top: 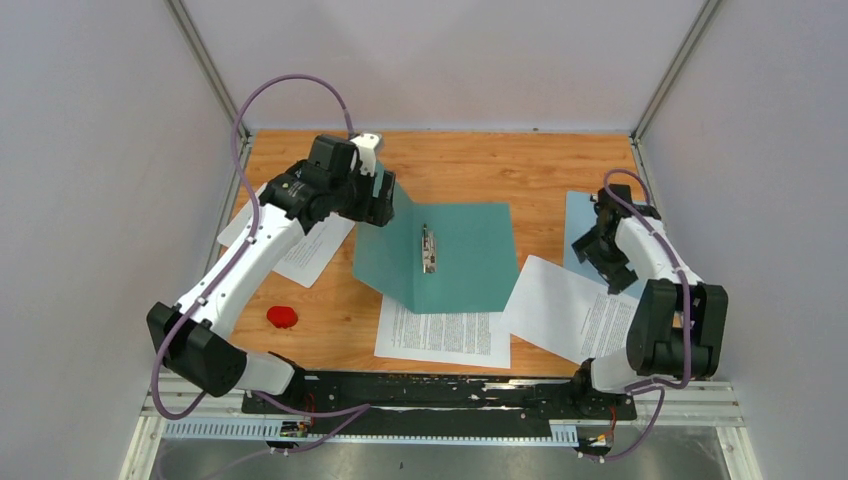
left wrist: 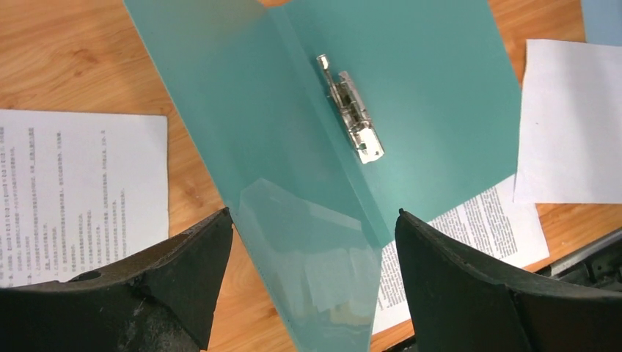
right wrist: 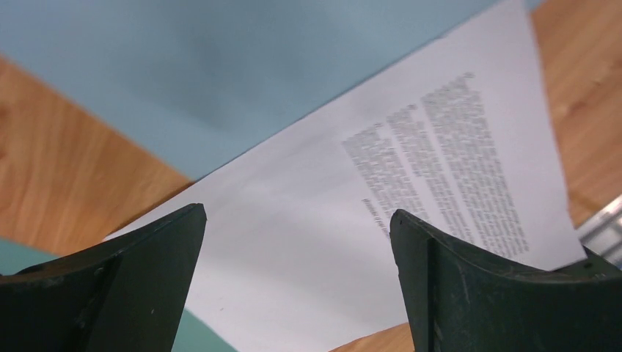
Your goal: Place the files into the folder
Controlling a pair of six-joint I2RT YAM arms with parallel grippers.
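Note:
The teal folder [top: 465,260] lies open mid-table with its metal fastener [top: 429,250] showing. Its left cover stands raised, its edge up at my left gripper [top: 385,200]. In the left wrist view that cover [left wrist: 293,220] rises between the wide-apart fingers of my left gripper [left wrist: 314,220], which is open. Three printed sheets lie around the folder: one to the left [top: 310,250], one in front [top: 440,335], one to the right [top: 565,305]. My right gripper [top: 597,250] is open above the right sheet [right wrist: 330,220], its midpoint [right wrist: 297,213] over blank paper.
A light blue clipboard [top: 580,215] lies at the back right under the right sheet's far edge, and it also shows in the right wrist view [right wrist: 220,66]. A small red object [top: 282,317] sits front left. The walls of the booth close in on both sides.

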